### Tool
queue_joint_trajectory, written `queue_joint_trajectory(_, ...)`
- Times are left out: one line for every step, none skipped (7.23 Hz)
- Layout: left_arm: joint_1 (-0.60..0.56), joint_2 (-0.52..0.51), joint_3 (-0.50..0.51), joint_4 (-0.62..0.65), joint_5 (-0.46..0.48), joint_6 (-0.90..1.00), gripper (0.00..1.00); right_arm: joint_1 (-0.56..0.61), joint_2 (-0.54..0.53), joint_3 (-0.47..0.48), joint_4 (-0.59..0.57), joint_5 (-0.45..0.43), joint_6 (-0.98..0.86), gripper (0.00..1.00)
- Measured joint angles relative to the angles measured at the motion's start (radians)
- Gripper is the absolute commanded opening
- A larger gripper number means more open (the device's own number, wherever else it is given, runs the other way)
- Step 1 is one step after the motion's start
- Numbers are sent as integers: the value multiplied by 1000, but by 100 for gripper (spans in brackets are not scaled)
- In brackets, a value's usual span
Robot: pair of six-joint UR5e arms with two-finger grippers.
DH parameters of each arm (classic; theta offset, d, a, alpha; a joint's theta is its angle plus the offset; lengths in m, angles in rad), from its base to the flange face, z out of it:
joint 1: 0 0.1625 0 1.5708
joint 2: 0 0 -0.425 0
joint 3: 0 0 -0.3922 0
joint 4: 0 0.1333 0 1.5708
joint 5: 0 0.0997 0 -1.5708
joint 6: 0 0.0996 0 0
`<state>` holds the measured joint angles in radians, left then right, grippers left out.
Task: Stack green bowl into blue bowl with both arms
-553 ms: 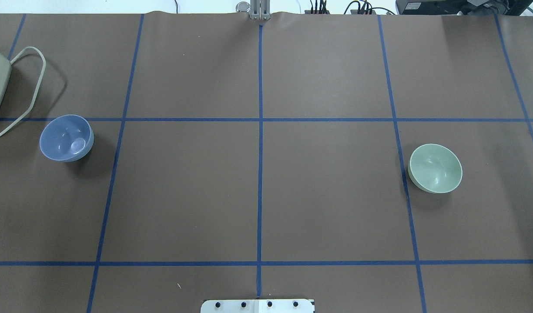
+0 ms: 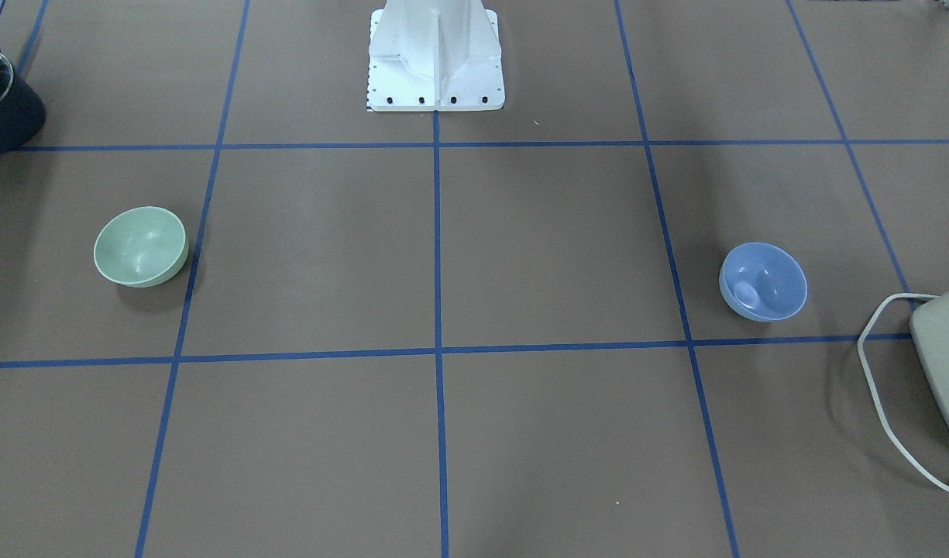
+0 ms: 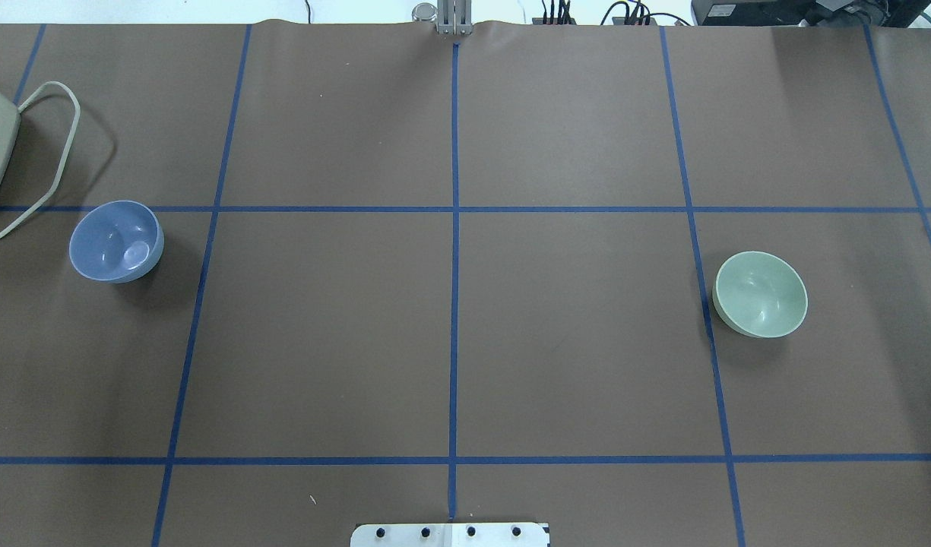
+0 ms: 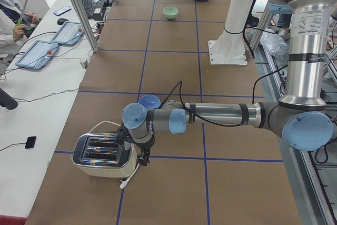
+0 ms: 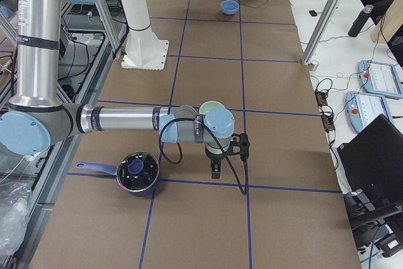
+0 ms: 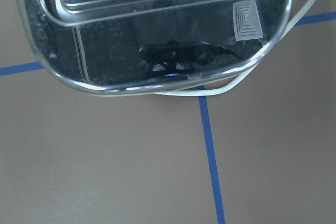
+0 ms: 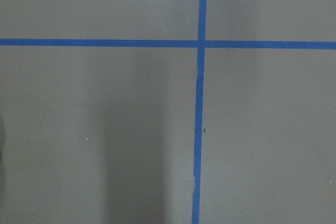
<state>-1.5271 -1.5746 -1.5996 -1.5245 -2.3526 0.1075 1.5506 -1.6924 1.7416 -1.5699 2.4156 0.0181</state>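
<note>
Overhead, your green bowl [image 3: 761, 294] sits at 3 o'clock and the blue bowl [image 3: 116, 241] at 9, well apart; whether the left gripper [image 4: 141, 156] or right gripper [image 5: 216, 171] is spread or closed I cannot tell, and the left may clip the toaster [image 4: 100, 154] close by.

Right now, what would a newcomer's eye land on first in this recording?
Two matching bowls far apart on the brown gridded table: the blue bowl at the robot's left near a toaster, the green bowl at its right. Each side view shows an arm stretched high near its bowl: the left arm by the toaster, the right arm by a dark pot.
</note>
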Motion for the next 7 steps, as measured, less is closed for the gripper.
queue_joint_trajectory(14, -8, -28, 1, -1, -62, 99, -1, 8, 0, 0, 1, 0, 100)
queue_joint_trajectory(36, -12, -55, 1, -4, -112, 99, -2, 15, 1, 1, 2, -1, 100)
queue_joint_trajectory(69, -16, -72, -7, -7, -162, 99, -5, 23, 3, 1, 6, -2, 100)
queue_joint_trajectory(116, -22, -81, -42, -9, -240, 99, -17, 30, 3, 0, 13, -4, 100)
queue_joint_trajectory(170, -28, -84, -104, -9, -344, 99, -39, 39, 3, 0, 18, -9, 100)
queue_joint_trajectory(219, -36, -82, -168, -9, -449, 99, -60, 49, 5, -1, 18, -12, 100)
queue_joint_trajectory(260, -53, -77, -209, -8, -523, 99, -76, 60, 6, -1, 16, -13, 100)
